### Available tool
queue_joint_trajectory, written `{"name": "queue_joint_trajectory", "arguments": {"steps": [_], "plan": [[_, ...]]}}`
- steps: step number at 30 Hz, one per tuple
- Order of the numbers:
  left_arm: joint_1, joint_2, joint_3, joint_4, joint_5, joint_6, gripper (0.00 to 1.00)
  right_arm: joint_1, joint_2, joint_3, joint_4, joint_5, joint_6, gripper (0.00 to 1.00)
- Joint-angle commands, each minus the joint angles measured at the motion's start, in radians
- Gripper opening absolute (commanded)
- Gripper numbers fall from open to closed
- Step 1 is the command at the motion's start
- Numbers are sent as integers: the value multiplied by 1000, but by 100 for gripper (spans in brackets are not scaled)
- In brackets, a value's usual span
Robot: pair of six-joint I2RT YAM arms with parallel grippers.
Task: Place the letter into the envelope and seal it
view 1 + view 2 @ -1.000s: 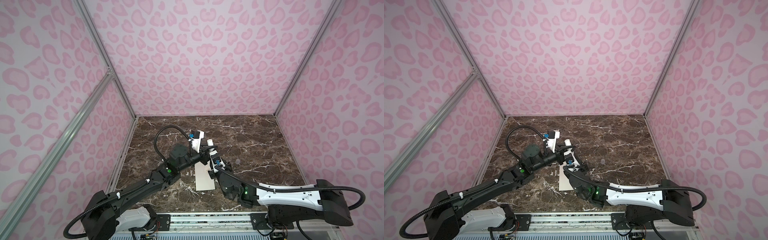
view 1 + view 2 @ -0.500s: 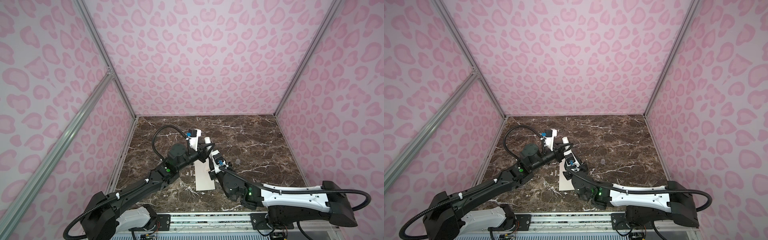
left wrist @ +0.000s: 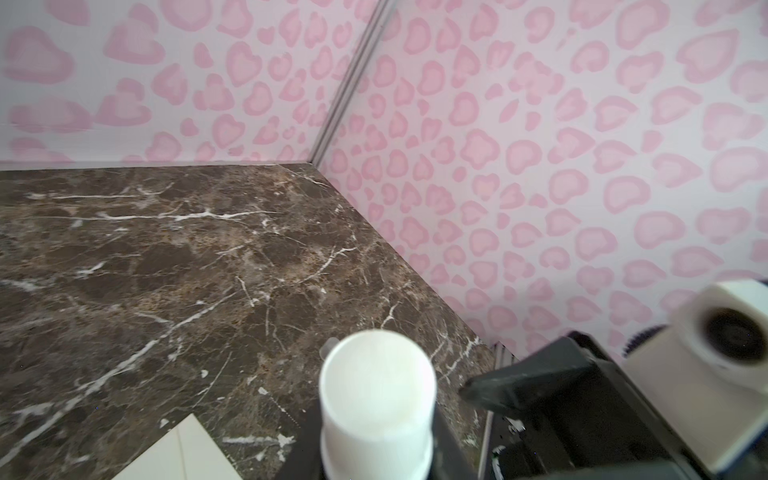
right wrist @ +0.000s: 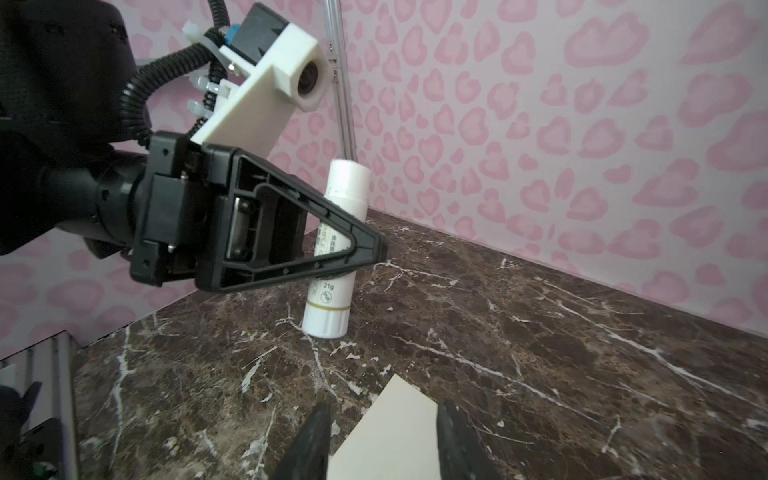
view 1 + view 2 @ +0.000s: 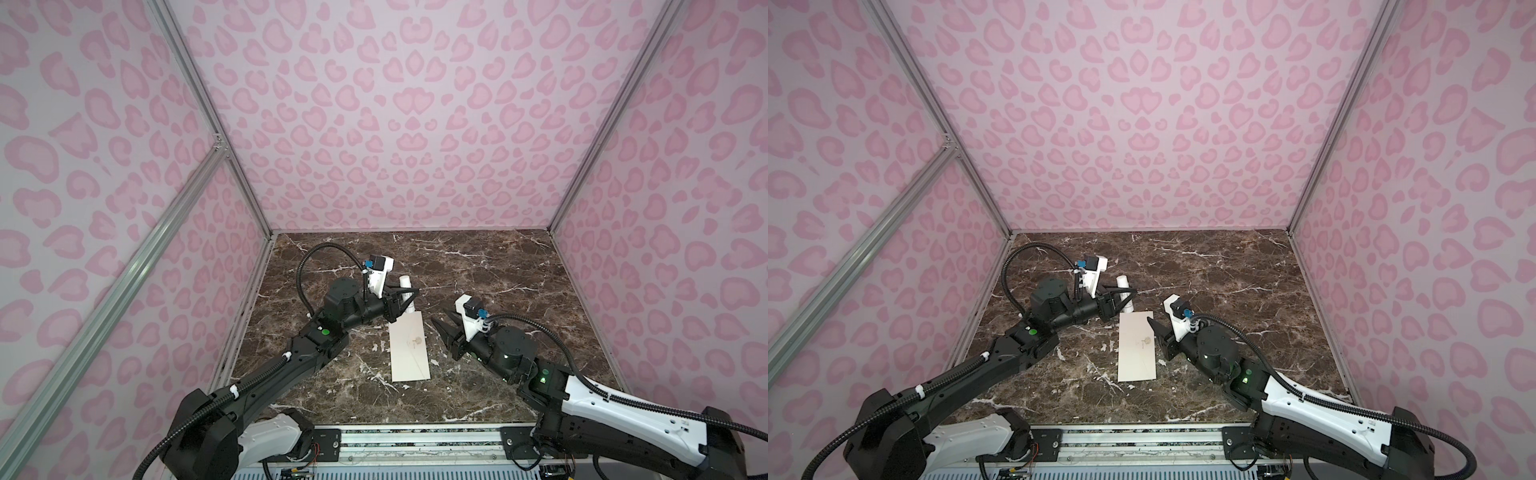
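Two right fingers (image 5: 443, 333) just beside envelope (image 5: 409, 349)

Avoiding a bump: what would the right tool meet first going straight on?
Likely the envelope corner just ahead of the right tool, if low enough; beyond it, the glue stick in the left tool. Depth unclear.

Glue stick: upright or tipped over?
Upright, leaning slightly: the glue stick is held above the marble tabletop, with the left gripper shut around its middle.
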Motion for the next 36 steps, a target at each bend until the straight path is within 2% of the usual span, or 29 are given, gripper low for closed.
{"name": "queue_joint_trajectory", "arguments": {"steps": [1, 6, 14, 23, 36], "plan": [[1, 5, -4, 137, 224, -11, 4, -60, -2, -28, 104, -298, 85, 44], [1, 15, -23, 231, 300, -43, 4, -102, 44, -34, 187, -453, 116, 44], [-2, 45, -23, 290, 336, -77, 4, -104, 119, 3, 237, -547, 125, 42], [-8, 59, -27, 292, 332, -72, 4, -108, 144, 18, 257, -554, 129, 36], [-18, 75, -25, 293, 334, -71, 4, -117, 156, 22, 266, -550, 142, 33]]}}
